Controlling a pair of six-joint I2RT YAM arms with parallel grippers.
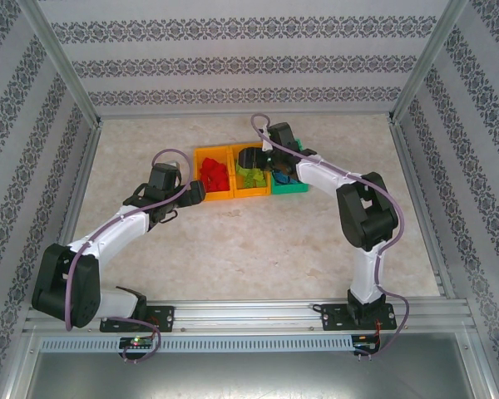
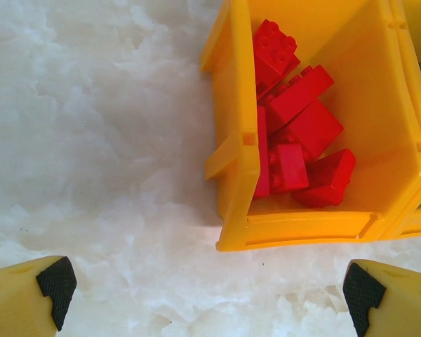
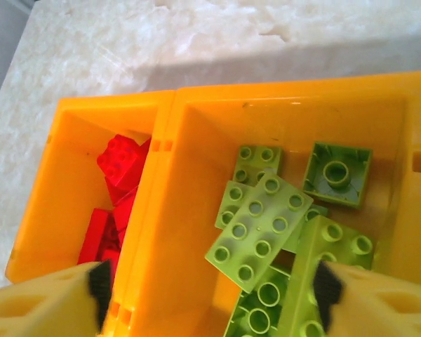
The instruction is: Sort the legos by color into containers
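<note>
At the far middle of the desk [image 1: 233,249] three containers [image 1: 249,194] stand in a row. Its left orange bin [image 2: 231,161] holds red legos [image 2: 295,133], and the middle orange bin [image 3: 196,140] holds lime green legos [image 3: 263,221] (a green bin [image 1: 289,188] sits just beside it on the right). Near the red bin's front left corner, the left end effector [image 2: 207,288] hovers spread wide and empty. Above the lime bricks, the right end effector [image 3: 210,288] hangs with fingers apart, gripping nothing.

I see the left orange bin [image 2: 237,158] holding a loose heap of red legos [image 2: 298,133], several tilted. The middle orange bin [image 3: 288,95] touches it and holds lime legos [image 3: 263,228], most studs-up, 2 flipped. The green bin [image 1: 293,188] ends the row on the right; it holds blue legos.
</note>
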